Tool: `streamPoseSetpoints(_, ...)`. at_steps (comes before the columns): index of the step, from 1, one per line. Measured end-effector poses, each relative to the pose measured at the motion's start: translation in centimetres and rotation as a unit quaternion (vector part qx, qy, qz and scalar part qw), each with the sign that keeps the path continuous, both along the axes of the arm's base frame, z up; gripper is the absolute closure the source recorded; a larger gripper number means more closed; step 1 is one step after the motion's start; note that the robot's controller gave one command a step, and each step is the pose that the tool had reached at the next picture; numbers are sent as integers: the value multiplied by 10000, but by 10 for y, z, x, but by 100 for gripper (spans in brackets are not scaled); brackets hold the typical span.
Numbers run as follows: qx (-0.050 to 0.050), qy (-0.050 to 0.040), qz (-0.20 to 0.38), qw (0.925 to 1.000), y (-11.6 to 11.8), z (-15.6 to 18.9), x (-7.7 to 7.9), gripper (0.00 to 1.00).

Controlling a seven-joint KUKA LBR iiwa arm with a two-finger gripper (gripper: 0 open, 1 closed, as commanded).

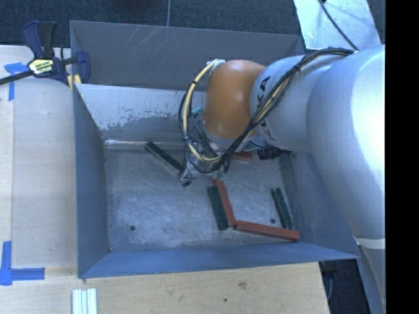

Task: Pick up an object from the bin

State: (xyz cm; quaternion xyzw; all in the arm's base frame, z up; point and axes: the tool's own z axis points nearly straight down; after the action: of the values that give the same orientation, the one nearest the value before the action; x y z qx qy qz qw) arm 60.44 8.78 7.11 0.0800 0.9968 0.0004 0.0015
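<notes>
- Strip, dark green: flat and slim, lying aslant on the bin floor near the foot of the back wall. Its lower right end runs up to the gripper. You may take it as the likeliest candidate, since nothing else lies as near.
- Gripper: low over the floor, at or just beside that end of the strip. Wrist and wiring mask it, so you cannot tell whether it stands wide, narrow or closed on anything. Count no hold as made.
- Orange cover and cables: parts of the arm, hanging above the gripper. They are what blocks your view of the contact.
- Red-brown strip: just right of the gripper, lying steeply down the floor.
- Second dark green strip: alongside the red-brown strip's left edge, seemingly touching it. You would likely disturb one in taking the other.
- Long red-brown strip: near the front wall, meeting the foot of the red-brown strip to form an L.
- Third dark strip: apart, toward the right wall.
- Small red piece: partly under the arm, so its kind is unclear.
- Bin: sloped grey walls and a scuffed floor. All the pieces lie flat on it, so a grasp needs a low approach.
</notes>
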Motion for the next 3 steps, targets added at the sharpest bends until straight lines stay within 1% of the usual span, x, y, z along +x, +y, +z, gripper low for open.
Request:
streamPoseSetpoints(1, -1, 7, 0, 10000, 0, -1, -1, 0)
streamPoseSetpoints(2, 0, 0, -2, 10000, 0, 0, 0, 100)
streamPoseSetpoints(3, -16, -35, 307, 9995, -45, 70, -19, 100)
